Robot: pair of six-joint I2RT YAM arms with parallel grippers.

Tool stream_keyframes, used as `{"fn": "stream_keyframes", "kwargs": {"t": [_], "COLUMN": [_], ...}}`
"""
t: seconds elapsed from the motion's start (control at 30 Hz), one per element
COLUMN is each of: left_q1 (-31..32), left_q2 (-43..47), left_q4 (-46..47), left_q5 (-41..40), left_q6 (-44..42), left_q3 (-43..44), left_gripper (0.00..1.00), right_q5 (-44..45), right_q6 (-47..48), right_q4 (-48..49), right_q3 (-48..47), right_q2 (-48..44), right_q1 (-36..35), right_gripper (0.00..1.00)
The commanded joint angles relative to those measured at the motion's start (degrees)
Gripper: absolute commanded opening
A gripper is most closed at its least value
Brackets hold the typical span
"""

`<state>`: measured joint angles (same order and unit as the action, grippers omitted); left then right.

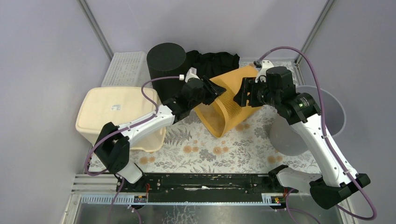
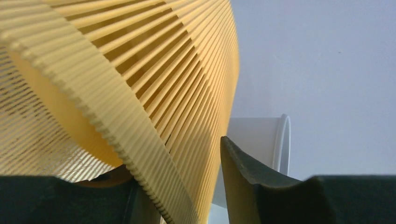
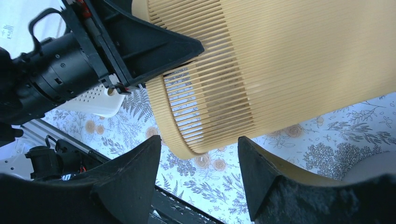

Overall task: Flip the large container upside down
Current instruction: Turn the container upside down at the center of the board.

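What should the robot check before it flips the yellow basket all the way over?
1. Left gripper grip: ok, one finger on each side of the yellow basket wall at the rim.
2. Right gripper ready: ok, open, with the basket's side just ahead of it and not clamped.
3. Basket upside down: not ok, it is only tilted, mouth toward the arm bases.
4. Lower rim off the table: cannot tell.
5. Room to turn: not ok, the black cylinder and cream tub stand close.
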<state>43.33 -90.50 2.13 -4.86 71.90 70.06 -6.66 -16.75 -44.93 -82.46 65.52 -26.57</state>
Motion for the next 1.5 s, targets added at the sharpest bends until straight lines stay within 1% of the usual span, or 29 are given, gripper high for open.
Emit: {"fn": "stream_keyframes", "kwargs": {"t": [0.0, 0.03, 0.1, 0.13, 0.2, 0.23, 0.33, 0.4, 0.43, 0.53, 0.63, 0.8, 0.93, 1.03, 1.33, 1.47], "left_q1": [-0.21, -0.24, -0.24, -0.22, -0.29, -0.34, -0.54, -0.73, -0.74, -0.62, -0.62, -0.52, -0.53, -0.5, -1.54, -1.76], "left_q2": [1.03, 1.29, 1.87, 1.96, 1.94, 1.72, 0.87, 0.05, -0.28, -1.98, -4.55, -10.4, -18.62, -24.48, -38.97, -43.76], "left_q4": [3.82, 3.81, 4.11, 4.24, 4.91, 5.93, 10.94, 18.48, 23.71, 35.66, 43.54, 53.62, 65.24, 72.15, 88.17, 90.28], "left_q5": [-0.52, -0.66, -0.58, -0.61, -0.23, 0.07, 1.33, 2.96, 3.64, 4.27, 4.86, 4.77, 5.03, 5.01, 4.68, 3.77], "left_q6": [2.46, 3.16, 4.24, 4.56, 5.14, 5.57, 7.12, 8.27, 8.6, 9.54, 11.39, 14.21, 17.89, 20.06, 23.94, 24.79], "left_q3": [-1.95, -2.73, -4.18, -4.74, -5.86, -6.39, -8.85, -10.92, -12.31, -14.5, -13.71, -8.47, -3.08, 2.23, 17.93, 23.29], "left_gripper": [0.49, 0.46, 0.34, 0.25, 0.03, 0.0, 0.0, 0.0, 0.0, 0.0, 0.0, 0.0, 0.0, 0.0, 0.0, 0.0], "right_q5": [-0.29, -0.29, -0.47, -0.59, -1.04, -1.14, -1.46, -1.29, -1.15, -0.12, 0.79, 2.18, 3.71, 5.11, 6.78, 6.61], "right_q6": [0.69, 0.72, 0.59, 0.52, 0.28, 0.18, -0.03, -0.12, -0.06, 0.29, 0.72, 1.83, 2.8, 3.67, 4.45, 4.38], "right_q4": [-0.73, -0.84, -0.93, -1.08, -1.19, -1.25, -1.79, -2.53, -2.86, -4.46, -6.37, -9.37, -11.93, -13.43, -15.45, -15.11], "right_q3": [-1.76, -1.89, -1.92, -2.0, -2.18, -2.18, -2.51, -2.94, -3.32, -5.07, -7.34, -11.02, -14.37, -15.82, -20.02, -20.12], "right_q2": [0.46, 0.55, 0.74, 0.87, 1.06, 1.02, 1.02, 0.87, 0.78, 0.75, 0.84, 1.25, 1.67, 1.93, 3.99, 4.97], "right_q1": [0.13, 0.14, 0.15, 0.14, 0.15, 0.18, 0.14, 0.19, 0.2, 0.2, 0.17, 0.2, 0.2, 0.12, 0.17, 0.14], "right_gripper": [0.68, 0.67, 0.67, 0.66, 0.65, 0.65, 0.64, 0.64, 0.63, 0.63, 0.63, 0.63, 0.63, 0.63, 0.63, 0.63]}}
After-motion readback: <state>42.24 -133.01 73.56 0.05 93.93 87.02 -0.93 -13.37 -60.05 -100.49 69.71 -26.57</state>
